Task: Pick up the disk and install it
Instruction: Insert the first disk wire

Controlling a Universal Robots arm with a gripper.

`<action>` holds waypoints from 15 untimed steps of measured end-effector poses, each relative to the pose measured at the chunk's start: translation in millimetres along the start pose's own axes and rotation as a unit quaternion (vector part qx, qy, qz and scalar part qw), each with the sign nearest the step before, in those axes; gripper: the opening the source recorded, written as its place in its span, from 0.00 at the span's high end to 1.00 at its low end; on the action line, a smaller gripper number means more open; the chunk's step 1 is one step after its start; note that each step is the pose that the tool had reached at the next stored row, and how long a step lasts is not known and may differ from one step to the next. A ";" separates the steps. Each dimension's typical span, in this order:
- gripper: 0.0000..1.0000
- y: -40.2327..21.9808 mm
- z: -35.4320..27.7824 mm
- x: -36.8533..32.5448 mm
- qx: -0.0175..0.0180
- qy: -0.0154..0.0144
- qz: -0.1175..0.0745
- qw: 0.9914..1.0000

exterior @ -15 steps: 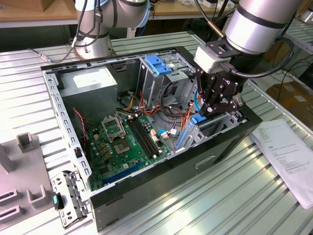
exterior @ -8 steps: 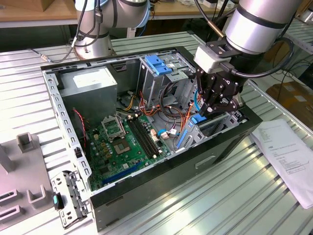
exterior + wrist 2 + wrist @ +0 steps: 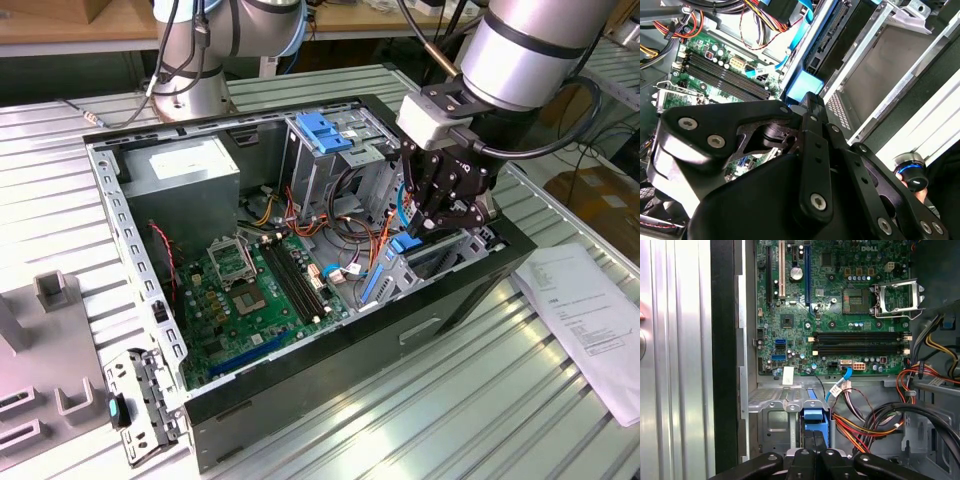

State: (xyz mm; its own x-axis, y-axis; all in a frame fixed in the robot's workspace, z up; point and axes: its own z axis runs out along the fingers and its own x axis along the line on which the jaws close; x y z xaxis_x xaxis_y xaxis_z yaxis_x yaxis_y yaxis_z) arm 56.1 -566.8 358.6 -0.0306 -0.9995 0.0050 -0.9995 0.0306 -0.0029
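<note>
Blue end of the disk (image 3: 816,416) is at the tips of the closed gripper (image 3: 813,436); the disk already sits in the metal bay (image 3: 771,420).

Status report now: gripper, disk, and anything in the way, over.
Gripper shut, low inside the case, tips at the blue end of the disk. Disk sits in the drive bay. Cable bundle close beside it.
</note>
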 end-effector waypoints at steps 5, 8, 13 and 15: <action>0.89 -6.4 0.3 -0.2 0.000 0.000 0.000 1.000; 0.89 -13.8 0.5 -0.4 0.000 0.001 0.000 1.000; 0.89 -20.7 0.6 -0.6 0.000 0.001 -0.017 1.000; 0.89 -20.8 0.2 -0.6 0.000 0.001 -0.031 1.000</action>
State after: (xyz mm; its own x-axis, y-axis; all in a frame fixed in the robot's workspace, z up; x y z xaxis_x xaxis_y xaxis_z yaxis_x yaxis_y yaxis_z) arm 77.0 -566.9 358.5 0.0319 -0.9995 0.0072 -0.9995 -0.0319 -0.0029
